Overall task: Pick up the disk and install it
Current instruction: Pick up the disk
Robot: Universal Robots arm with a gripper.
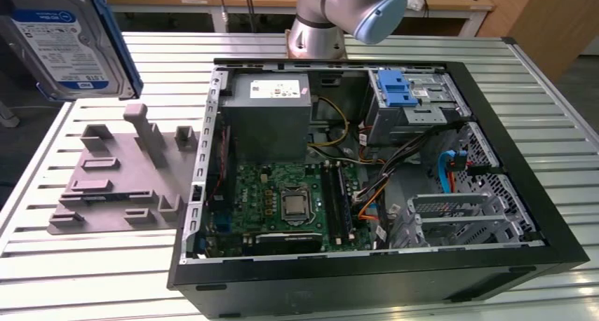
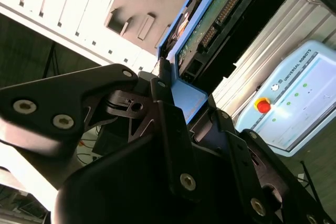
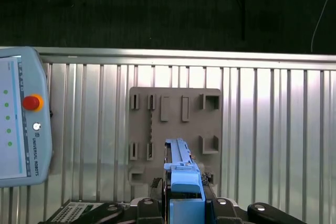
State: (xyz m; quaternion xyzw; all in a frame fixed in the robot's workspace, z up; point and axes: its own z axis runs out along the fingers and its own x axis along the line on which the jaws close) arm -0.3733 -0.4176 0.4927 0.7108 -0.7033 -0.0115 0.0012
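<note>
While the pincer (image 2: 182,96) clamps its blue-bracketed edge, the disk (image 1: 64,41) hangs upright, silver, blue-and-white label, above grey fixture (image 1: 117,174)

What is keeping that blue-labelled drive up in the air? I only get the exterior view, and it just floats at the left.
Observer: In the second wrist view the claw is shut on the disk, clamping its blue bracket.
Operator: What's underneath it?
Observer: In the first wrist view the disk hangs over the grey fixture on the slatted table.
Operator: Anything else down there?
Observer: A control pendant with a red button sits apart from the fixture, near the table's edge.
</note>
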